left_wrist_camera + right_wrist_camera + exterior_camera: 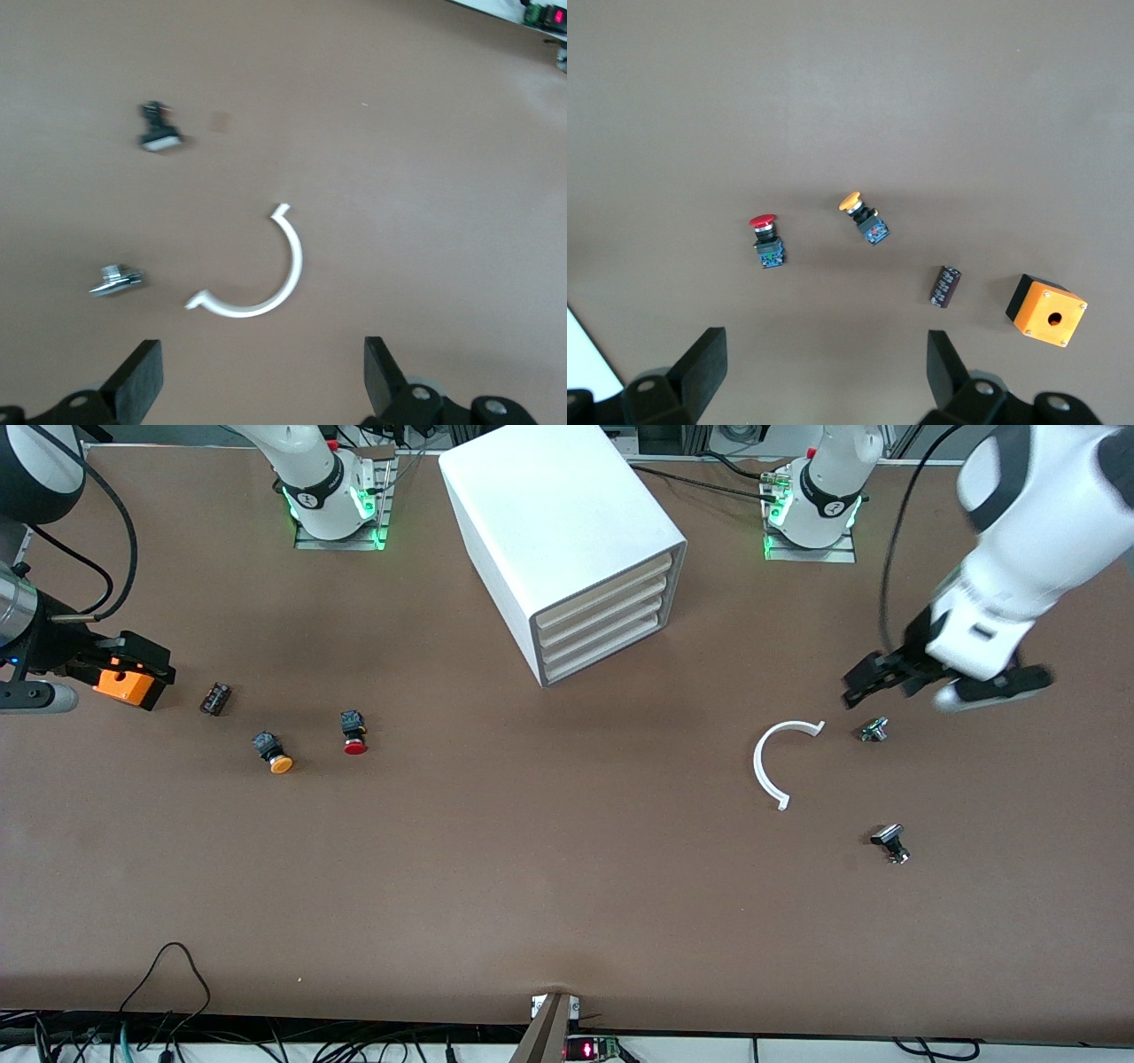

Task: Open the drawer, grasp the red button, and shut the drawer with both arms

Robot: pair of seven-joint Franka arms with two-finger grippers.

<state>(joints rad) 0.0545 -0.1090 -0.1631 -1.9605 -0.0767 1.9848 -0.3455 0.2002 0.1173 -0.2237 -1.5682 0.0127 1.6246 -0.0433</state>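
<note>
1. Front view: the cabinet (567, 549) stands between the arm bases, every drawer (602, 607) shut. The button (354, 733) lies toward the right arm's end, beside the orange-capped button (273, 752). The left gripper (873, 677), blurred, hangs over a small metal part (873, 730); the right gripper is cut off at the edge.
2. Left wrist view: the jaws of the left gripper (261, 376) gape wide and empty above the white curved strip (257, 270).
3. Right wrist view: the right gripper (824, 376) is spread wide and empty over the button (767, 237) and the orange box (1046, 310).
</note>
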